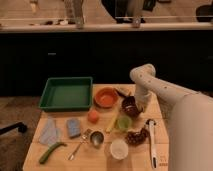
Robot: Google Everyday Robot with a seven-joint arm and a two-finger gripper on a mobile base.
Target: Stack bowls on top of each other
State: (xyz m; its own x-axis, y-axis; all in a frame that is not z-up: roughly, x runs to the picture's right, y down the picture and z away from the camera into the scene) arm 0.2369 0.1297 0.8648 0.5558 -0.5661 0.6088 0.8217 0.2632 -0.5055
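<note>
Two bowls sit apart: shallow orange-red bowl (106, 97); glossy dark maroon bowl (128, 106), gripper (139, 104) clenched on its rim; translucent green cup (123, 122) near

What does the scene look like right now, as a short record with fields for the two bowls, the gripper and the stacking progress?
orange bowl: just right of the green tray
maroon bowl: right of the orange bowl, close beside it, not on it
gripper: at the maroon bowl's right rim, jaws shut
stacking: not yet done, bowls side by side
nearby: green cup just in front of the maroon bowl; white cup nearer the camera
</note>
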